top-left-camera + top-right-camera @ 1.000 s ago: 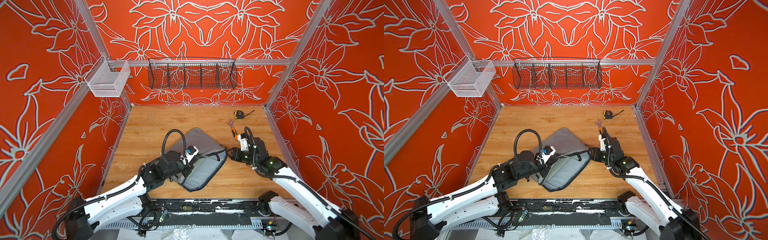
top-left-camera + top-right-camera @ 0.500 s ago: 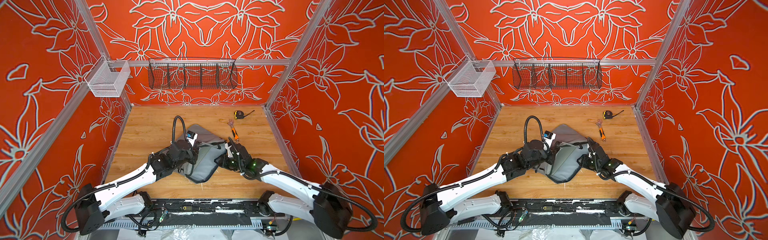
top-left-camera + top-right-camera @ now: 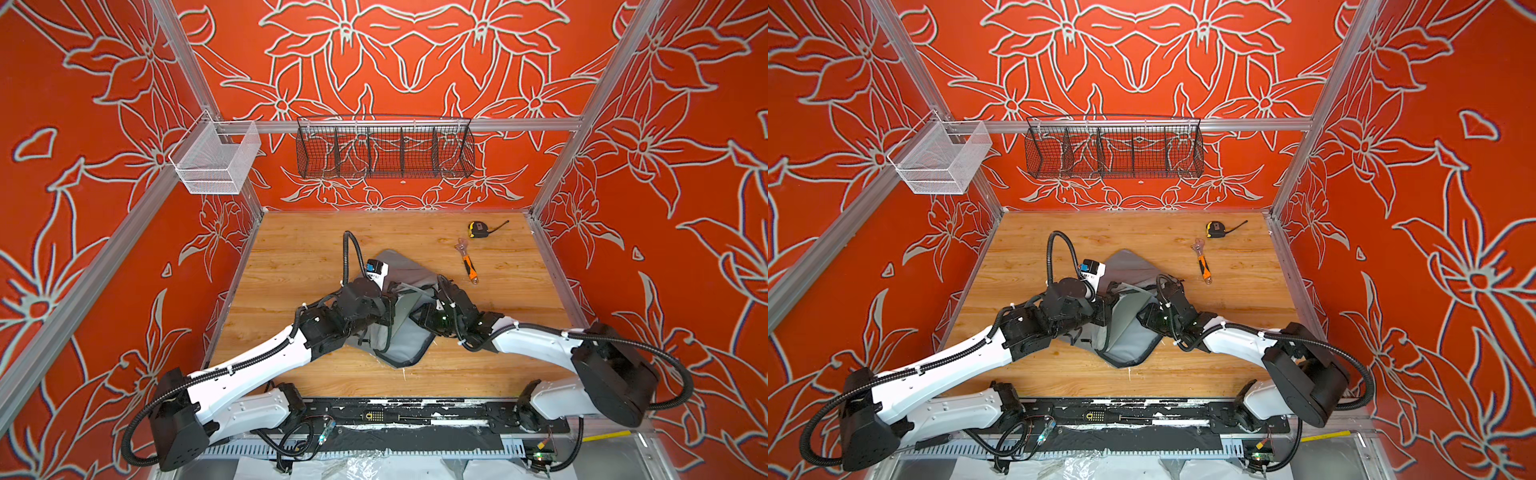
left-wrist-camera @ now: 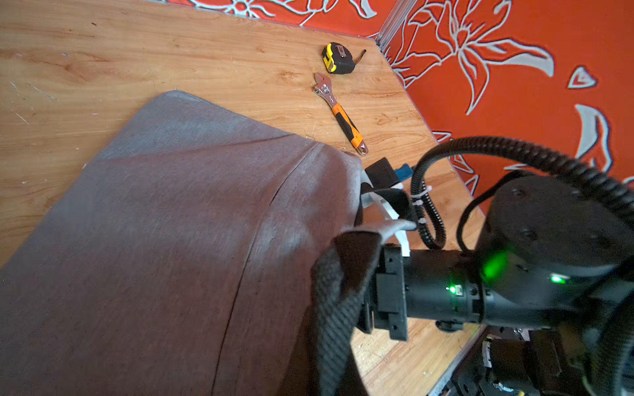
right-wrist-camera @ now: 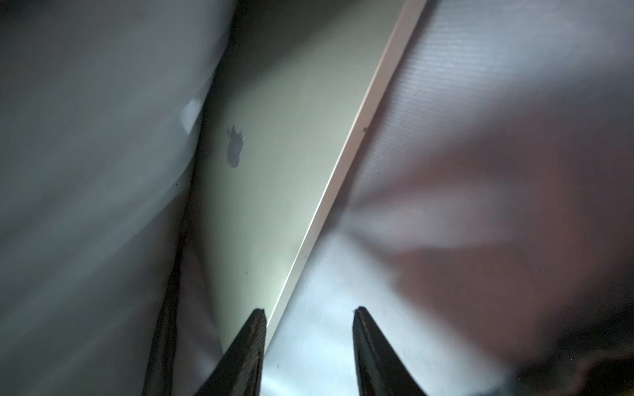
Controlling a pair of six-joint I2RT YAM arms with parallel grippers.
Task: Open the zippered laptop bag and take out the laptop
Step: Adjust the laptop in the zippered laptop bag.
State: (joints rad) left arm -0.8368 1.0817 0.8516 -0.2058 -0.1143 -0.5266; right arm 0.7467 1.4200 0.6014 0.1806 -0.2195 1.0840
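Toward the counter (image 3: 291,257) front, left tool (image 3: 390,306) is clenching the bag (image 3: 409,270) flap; right tool (image 5: 308,319), released, is hovering beside the laptop (image 5: 274,171) inside.

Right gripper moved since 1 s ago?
Yes. In the top views the right gripper has swung away from the wrench, which stayed put, into the laptop bag's open mouth, jaws apart beside the laptop.
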